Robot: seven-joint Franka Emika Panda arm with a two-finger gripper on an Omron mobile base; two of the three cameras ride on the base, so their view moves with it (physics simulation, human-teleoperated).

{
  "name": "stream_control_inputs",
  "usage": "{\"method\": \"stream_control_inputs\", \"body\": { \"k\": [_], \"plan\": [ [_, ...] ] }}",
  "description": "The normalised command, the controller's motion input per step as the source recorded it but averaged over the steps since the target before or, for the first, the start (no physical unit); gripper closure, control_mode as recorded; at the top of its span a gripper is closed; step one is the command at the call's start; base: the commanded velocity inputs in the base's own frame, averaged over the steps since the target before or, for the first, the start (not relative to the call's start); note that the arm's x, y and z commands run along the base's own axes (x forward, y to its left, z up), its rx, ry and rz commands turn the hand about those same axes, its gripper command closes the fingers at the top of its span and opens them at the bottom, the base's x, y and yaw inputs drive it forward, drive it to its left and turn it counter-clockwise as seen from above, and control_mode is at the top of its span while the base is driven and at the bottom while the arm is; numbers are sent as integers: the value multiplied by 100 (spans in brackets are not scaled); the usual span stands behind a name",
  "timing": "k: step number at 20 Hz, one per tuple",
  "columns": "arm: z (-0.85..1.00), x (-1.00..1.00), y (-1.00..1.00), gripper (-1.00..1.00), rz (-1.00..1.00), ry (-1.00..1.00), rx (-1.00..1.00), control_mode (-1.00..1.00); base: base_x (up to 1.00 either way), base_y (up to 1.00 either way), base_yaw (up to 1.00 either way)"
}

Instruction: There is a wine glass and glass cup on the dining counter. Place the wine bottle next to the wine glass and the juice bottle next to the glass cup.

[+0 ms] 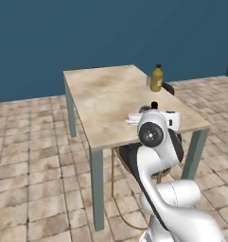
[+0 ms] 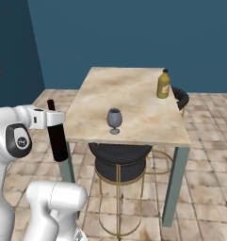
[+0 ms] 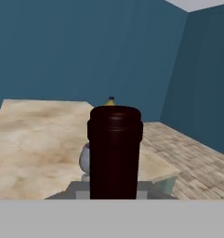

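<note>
Gripper [image 2: 52, 117]: you have it clamped tight on the neck of the wine bottle [image 2: 58, 141], which hangs upright in the air just off the near left edge of the dining counter [image 2: 133, 89]. Wine glass [image 2: 114, 120]: you will find it standing near the counter's front edge, apart from the bottle. Juice bottle [image 2: 164, 84]: it stands at the far right edge of the top. Stool [image 2: 119, 162]: a dark round seat, tucked under the counter's front.
</note>
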Motion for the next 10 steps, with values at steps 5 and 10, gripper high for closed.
{"method": "stream_control_inputs", "body": {
  "k": [5,10],
  "plan": [
    [0,0,0,100,0,0,0,100,68,19,0],
    [0,0,0,100,0,0,0,100,70,16,0]
  ]
}}
